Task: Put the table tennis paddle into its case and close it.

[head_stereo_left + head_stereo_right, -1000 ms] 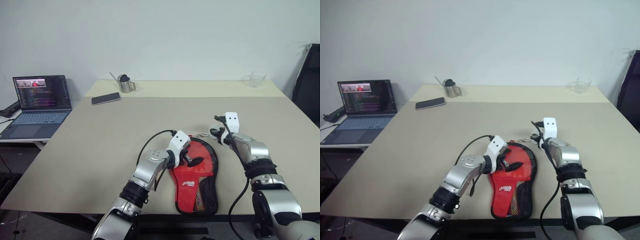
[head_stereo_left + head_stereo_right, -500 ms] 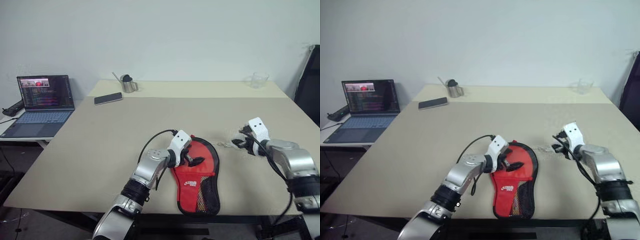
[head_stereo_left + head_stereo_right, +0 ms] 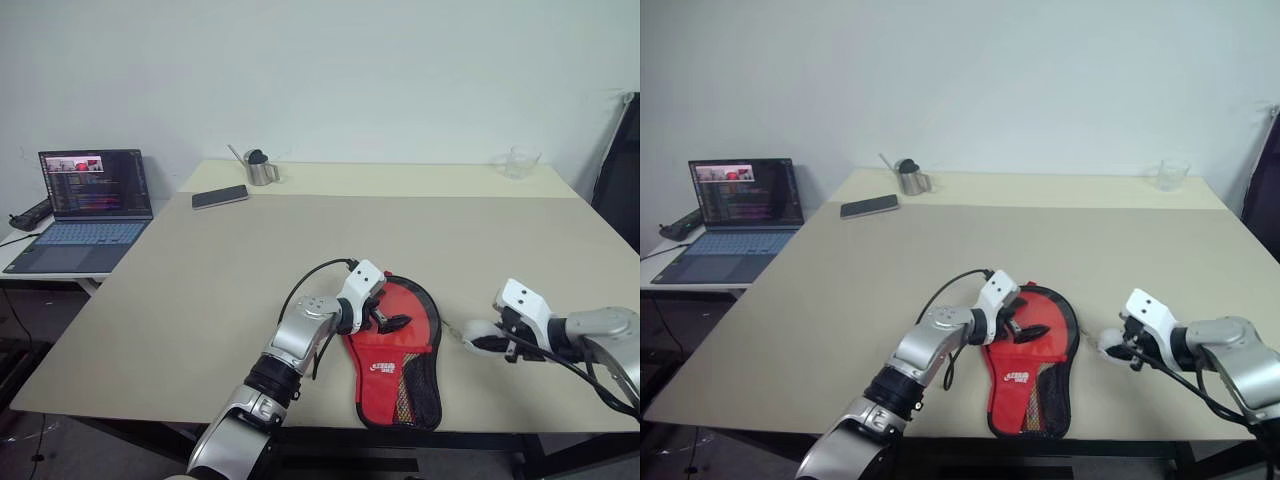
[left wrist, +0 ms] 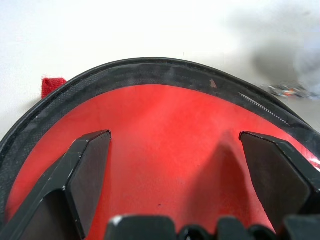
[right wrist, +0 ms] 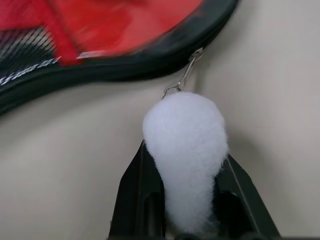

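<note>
Plain pale wall behind, bare, evenly lit, no window in view. Large beige tabletop runs up to the wall, a lighter strip along its far edge. Far from the fingers, toward the wall: small metal cup with a dark lid and a thin stick leaning out, dark phone lying flat just beside it, clear glass at the opposite far corner. Off the tabletop's left side, a lower pale desk carries an open laptop, screen lit, and a dark object at its outer edge. Dark upright shape at the right edge, kind unclear. Dark floor under the side desk.
</note>
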You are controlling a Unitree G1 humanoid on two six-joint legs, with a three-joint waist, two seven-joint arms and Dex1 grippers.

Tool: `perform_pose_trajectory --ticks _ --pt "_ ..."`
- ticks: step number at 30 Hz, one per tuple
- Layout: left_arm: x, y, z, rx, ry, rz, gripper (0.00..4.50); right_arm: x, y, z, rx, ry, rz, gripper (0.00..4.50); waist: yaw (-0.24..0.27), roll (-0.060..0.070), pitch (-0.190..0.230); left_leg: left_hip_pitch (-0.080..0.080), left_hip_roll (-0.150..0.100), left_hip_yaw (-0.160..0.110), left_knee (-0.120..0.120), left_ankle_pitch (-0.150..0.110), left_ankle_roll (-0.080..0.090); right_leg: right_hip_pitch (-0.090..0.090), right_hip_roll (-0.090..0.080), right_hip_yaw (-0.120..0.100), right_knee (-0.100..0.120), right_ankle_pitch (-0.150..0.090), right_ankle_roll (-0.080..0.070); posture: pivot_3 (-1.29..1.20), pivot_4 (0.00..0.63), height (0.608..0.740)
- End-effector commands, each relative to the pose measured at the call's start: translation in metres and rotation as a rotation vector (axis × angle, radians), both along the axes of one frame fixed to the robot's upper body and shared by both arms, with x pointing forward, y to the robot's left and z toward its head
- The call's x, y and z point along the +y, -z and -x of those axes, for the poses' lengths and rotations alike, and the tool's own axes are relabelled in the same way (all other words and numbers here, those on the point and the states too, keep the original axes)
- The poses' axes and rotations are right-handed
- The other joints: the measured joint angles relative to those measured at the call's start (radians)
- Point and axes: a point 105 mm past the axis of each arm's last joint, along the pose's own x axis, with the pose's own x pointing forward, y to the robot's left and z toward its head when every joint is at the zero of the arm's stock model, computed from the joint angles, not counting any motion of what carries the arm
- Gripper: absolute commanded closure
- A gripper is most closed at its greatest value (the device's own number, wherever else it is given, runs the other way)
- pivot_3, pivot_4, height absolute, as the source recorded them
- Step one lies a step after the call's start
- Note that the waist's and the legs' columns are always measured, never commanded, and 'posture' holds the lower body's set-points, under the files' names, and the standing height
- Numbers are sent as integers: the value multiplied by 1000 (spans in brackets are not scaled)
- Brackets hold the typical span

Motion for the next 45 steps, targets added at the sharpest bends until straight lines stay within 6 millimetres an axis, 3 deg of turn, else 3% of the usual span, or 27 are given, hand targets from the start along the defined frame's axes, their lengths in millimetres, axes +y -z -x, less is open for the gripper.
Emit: perform_pose_trajectory --ticks 1,7,13,25,30,34,38,45 --pt "-1 22 7 77 20 -51 0 1 -12 11 -20 -73 -2 3977 1 0 0 0 0 0 0 0 0 0 0 0 0 0 0 0 150 740" --pt "-3 23 8 81 36 -60 0 14 -5 55 108 -228 -29 3985 4 0 0 0 0 -2 0 0 0 2 0 -2 -3 -1 1 0 150 740" --pt "-5 25 9 82 48 -68 0 20 -1 71 157 -241 -63 3985 10 1 0 -2 0 -7 0 0 -1 6 -1 -8 -11 0 2 0 150 740" --pt "-12 29 11 90 69 -73 0 39 11 126 384 -307 -172 3985 31 0 -1 -2 0 -8 0 -3 0 7 -1 -9 -13 -2 3 0 150 740" --pt "-14 31 12 92 76 -75 0 39 13 130 394 -297 -175 3985 31 -1 0 -2 0 -8 0 -3 0 7 -1 -9 -13 -2 3 0 150 740" --pt "-14 31 11 92 78 -76 0 31 22 109 243 -254 -65 3985 31 -1 -1 -2 0 -8 0 -3 0 7 -1 -9 -12 -2 3 0 150 740" --pt "-14 30 11 88 77 -78 0 25 23 95 203 -214 -40 3985 30 -1 -1 -2 0 -8 0 -3 0 7 -1 -9 -12 -2 4 0 150 740" --pt "-12 29 9 85 69 -79 0 19 17 84 195 -195 -51 1658 30 -1 -1 -2 0 -8 0 -2 -2 7 -1 -9 -12 -2 3 0 150 740"
